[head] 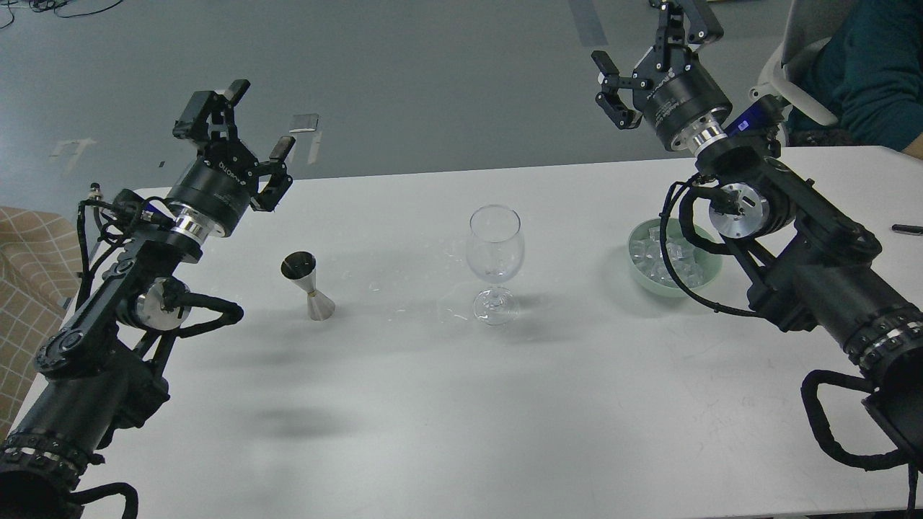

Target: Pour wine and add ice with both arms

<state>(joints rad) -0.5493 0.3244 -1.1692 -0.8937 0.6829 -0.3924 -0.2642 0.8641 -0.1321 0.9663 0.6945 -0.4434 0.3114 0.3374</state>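
Observation:
A clear stemmed glass [494, 259] stands upright at the middle of the white table [461, 404]. A steel jigger [306, 282] stands upright to its left; any wine inside it is hidden. A pale green bowl [710, 275] at the right holds several clear ice cubes [652, 256], partly hidden by my right arm's cable. My left gripper [234, 140] is open and empty, above the table's far left edge, up and left of the jigger. My right gripper [652, 54] is open and empty, high beyond the table's far edge, above the bowl.
A person in a teal top [862, 65] sits in a white chair [789, 65] at the far right. A black pen [907, 229] lies at the table's right edge. A tan checked cushion [29, 252] is at the left. Grey floor lies beyond the table.

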